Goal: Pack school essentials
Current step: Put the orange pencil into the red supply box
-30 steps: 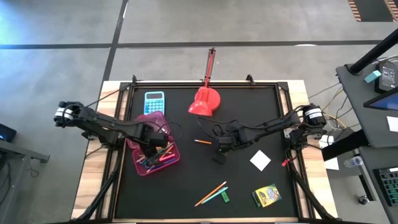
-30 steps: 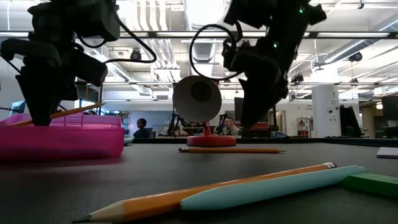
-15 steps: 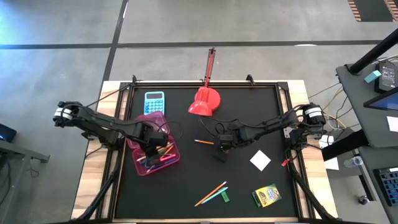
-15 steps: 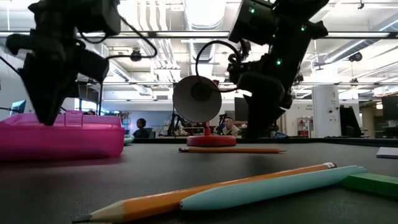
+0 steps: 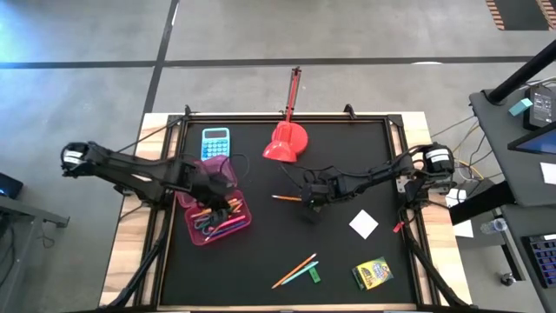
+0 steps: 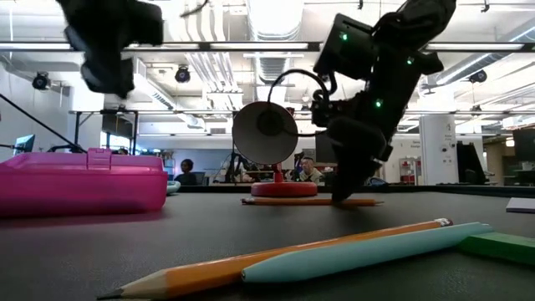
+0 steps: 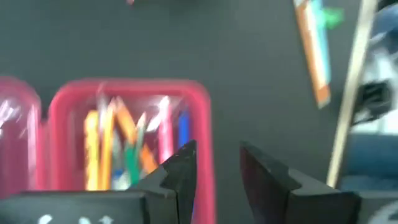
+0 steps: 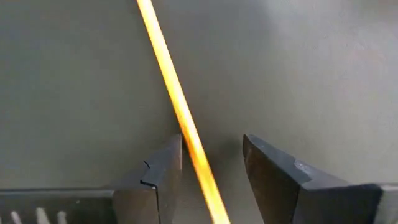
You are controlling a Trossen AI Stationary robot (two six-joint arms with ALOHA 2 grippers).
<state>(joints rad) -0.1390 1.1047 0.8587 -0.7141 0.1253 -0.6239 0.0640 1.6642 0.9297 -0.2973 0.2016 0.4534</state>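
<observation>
The left gripper (image 7: 214, 171) has lifted off the pink plastic case (image 5: 217, 213), fingers parted and apparently empty. The right gripper (image 8: 211, 165), open, has dropped astride 1 thin orange pencil (image 8: 177, 106) mid-tabletop (image 5: 347, 165).

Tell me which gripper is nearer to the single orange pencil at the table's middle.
Right. The right gripper straddles the orange pencil, fingers open. The left gripper is far off, above the pink case.

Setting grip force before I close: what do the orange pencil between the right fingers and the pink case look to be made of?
Orange pencil: likely painted wood, glossy; thin, straight shaft. Pink case: likely translucent moulded plastic, smooth; contents show through in the high view.
</observation>
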